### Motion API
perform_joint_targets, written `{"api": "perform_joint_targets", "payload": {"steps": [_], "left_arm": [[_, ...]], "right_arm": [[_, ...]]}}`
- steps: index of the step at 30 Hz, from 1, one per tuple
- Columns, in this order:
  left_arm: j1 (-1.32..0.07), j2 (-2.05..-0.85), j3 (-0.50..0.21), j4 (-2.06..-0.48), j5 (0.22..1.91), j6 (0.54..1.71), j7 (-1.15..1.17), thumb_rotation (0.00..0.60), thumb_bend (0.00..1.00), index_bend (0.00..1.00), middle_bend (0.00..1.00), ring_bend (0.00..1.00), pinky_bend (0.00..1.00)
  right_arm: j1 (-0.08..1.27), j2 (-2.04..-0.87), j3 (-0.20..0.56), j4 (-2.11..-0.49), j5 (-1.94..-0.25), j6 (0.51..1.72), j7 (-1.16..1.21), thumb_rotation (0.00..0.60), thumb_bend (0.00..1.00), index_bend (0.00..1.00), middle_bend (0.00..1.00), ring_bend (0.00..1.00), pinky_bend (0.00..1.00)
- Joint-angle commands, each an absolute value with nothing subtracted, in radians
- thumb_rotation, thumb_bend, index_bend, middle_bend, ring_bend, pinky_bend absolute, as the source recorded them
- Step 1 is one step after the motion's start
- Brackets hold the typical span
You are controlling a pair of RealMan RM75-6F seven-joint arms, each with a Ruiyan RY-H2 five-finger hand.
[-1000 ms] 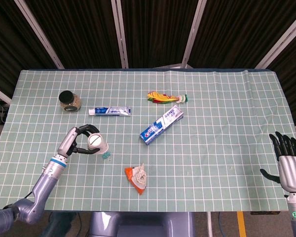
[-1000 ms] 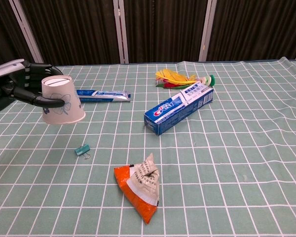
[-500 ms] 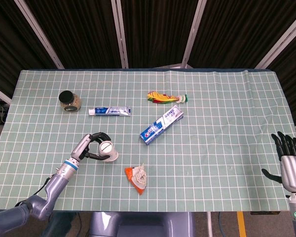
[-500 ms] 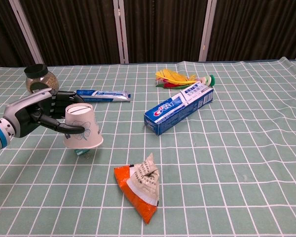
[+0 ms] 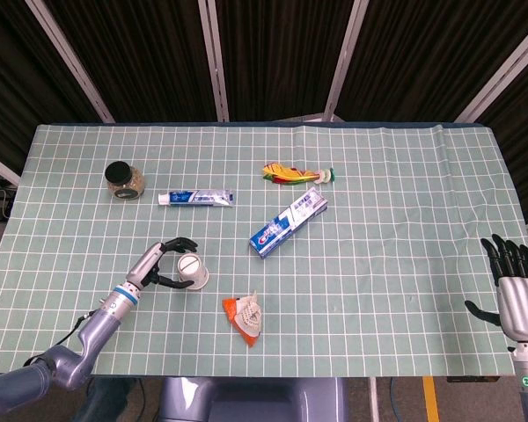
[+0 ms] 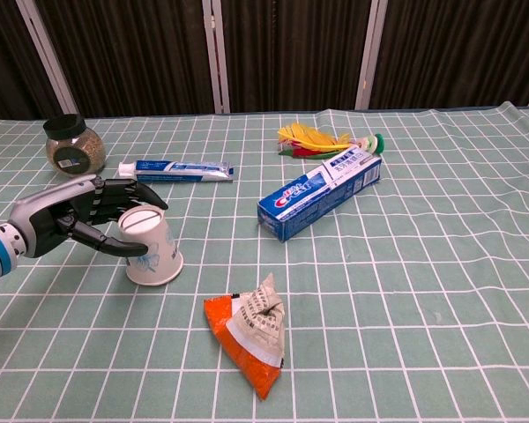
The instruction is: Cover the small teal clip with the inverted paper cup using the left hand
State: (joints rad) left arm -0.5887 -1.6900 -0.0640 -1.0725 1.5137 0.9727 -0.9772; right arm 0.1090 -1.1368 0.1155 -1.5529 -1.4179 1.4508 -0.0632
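Green grid tablecloth (image 5: 405,202), dark curtains (image 5: 273,53) behind. One inverted paper cup (image 6: 151,245) on the cloth, gripped by left hand (image 6: 70,220) (clip unseen). Right hand (image 5: 517,294) empty, fingers spread. One toothpaste box (image 6: 319,194), one tube (image 6: 181,169), one jar (image 6: 73,145).

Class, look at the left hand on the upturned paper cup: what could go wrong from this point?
1. The paper cup stands flat on the cloth, but as the left hand lets go, its fingers may drag or tip the cup.
2. The teal clip is not visible, so full cover cannot be confirmed.
3. The orange packet lies close and a sliding cup may bump it.
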Motion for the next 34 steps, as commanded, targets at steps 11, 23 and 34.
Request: {"api": "perform_joint_targets", "payload": {"steps": [11,23,34], "left_arm": [[-0.556,-1.595,-0.031,-1.157,1.580,1.118,-0.950,0.600,0.00,0.00,0.00,0.00,0.00],[-0.449,-1.309,-0.015,-1.379,1.606,1.306,-0.382,0.600,0.00,0.00,0.00,0.00,0.00],[-0.233,-1.221,-0.023,-1.576,1.423,1.512,0.291,0.600,0.00,0.00,0.00,0.00,0.00]], "right_arm": [[0.105,-1.130,0.112,-1.563,-1.430,1.461,-0.055,0.600,0.00,0.00,0.00,0.00,0.00],[0.100,-1.118,0.103,-1.590,-1.460,1.478,-0.046,0.600,0.00,0.00,0.00,0.00,0.00],[0.102,-1.120,0.095,-1.613,-1.486,1.486,-0.066,0.600,0.00,0.00,0.00,0.00,0.00]]}}
